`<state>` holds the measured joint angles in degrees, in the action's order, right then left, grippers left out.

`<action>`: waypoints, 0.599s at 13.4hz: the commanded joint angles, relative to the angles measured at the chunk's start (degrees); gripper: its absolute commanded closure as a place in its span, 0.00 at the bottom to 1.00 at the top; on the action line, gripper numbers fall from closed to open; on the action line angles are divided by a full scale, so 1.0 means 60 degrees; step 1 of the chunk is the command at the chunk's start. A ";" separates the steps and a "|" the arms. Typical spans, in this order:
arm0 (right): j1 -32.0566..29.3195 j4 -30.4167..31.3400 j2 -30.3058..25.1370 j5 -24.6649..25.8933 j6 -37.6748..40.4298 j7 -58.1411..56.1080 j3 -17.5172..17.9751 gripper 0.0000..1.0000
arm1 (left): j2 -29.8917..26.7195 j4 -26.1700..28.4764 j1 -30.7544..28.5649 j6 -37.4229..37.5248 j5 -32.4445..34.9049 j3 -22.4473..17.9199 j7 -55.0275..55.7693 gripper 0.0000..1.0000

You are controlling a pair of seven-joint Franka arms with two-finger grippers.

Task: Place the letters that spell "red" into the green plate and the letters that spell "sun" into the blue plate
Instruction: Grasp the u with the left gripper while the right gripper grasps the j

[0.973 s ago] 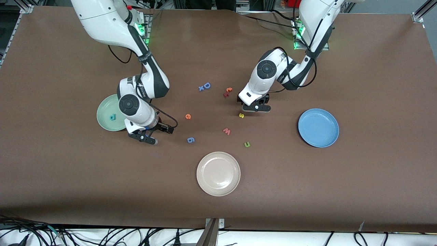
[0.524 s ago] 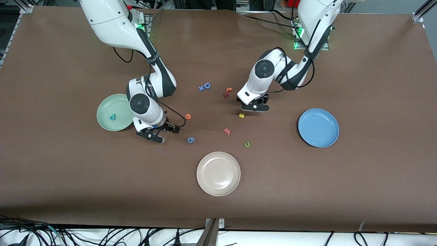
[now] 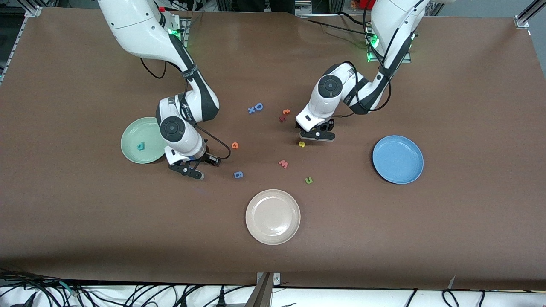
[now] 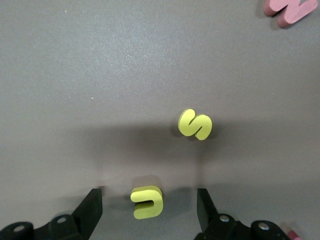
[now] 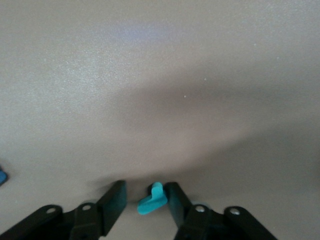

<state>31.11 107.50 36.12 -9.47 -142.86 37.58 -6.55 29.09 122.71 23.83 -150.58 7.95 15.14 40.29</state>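
The green plate [image 3: 128,140] holds a teal "d" [image 3: 140,146]. Beside that plate, low over the table, my right gripper [image 3: 190,172] [image 5: 146,187] has its jaws drawn narrow round the teal "r" [image 5: 152,199]. One finger [image 5: 175,197] touches the letter and a small gap shows at the other. My left gripper [image 3: 318,136] [image 4: 149,195] stands open astride the yellow "u" [image 4: 147,201], clear of both fingers. The yellow "s" [image 3: 301,144] [image 4: 195,124] lies just nearer the front camera. The orange "e" [image 3: 235,145] and green "n" [image 3: 309,180] lie loose on the table. The blue plate [image 3: 398,159] holds nothing.
A beige plate [image 3: 273,216] sits toward the front edge. A blue "g" [image 3: 238,174] and a red "w" [image 3: 283,163] [image 4: 292,10] lie mid-table. A blue "D" [image 3: 257,106] and an orange "t" [image 3: 286,112] lie closer to the robots' bases.
My right gripper slid a little away from the green plate, toward the left arm's end, and its jaws closed in round the teal "r". The left gripper has barely shifted.
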 commanded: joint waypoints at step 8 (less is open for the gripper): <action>-0.0014 -0.0161 -0.0437 -0.0165 0.1232 -0.0169 -0.0298 1.00 | 0.0102 -0.0164 0.0027 -0.0054 0.0462 -0.0003 0.0272 0.62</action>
<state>31.11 107.06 35.89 -9.47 -140.24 37.58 -7.12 29.17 122.63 23.83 -150.74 8.22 15.13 40.34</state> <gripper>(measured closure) 0.767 0.467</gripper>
